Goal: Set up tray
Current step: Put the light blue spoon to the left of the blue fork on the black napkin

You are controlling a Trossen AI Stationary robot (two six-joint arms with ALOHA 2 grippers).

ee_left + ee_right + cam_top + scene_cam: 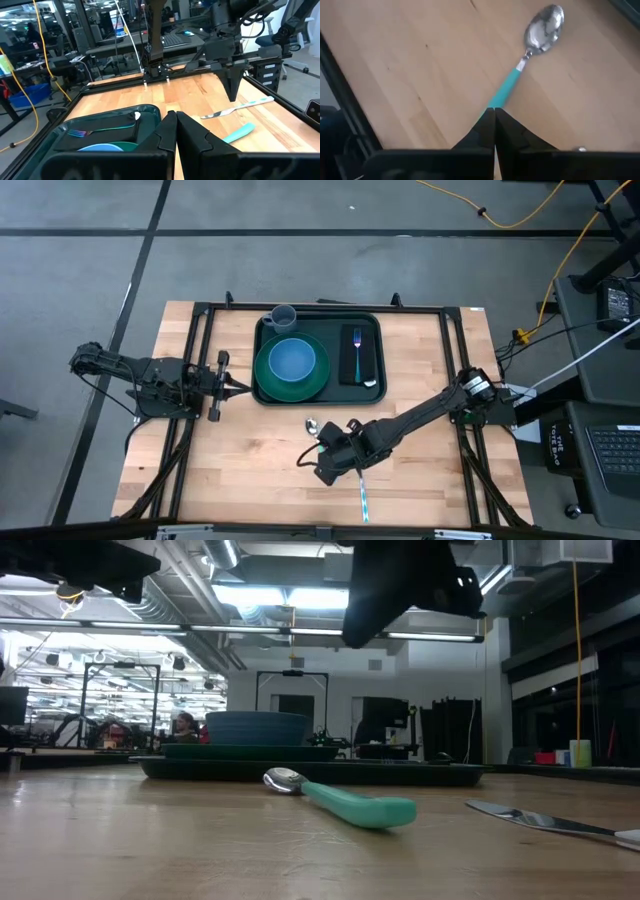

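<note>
Centrally, the tray [320, 358] lay at the far middle of the wooden table [240, 460]. Within it sat a green plate [291, 370] bearing a blue bowl [292, 359]; a grey cup [282, 316] stood at the tray's far left corner, and a black napkin [360, 356] beside the plate carried a fork [357, 352] and another utensil too small to identify. No legible writing appeared. Near the tray's front edge lay a teal-handled spoon [335, 796], and farther out a knife [555, 823]. The right gripper [325, 465], fingers shut and empty, hovered over the spoon's handle. The left gripper [243, 388], also shut and empty, waited just beside the tray's left rim.
</note>
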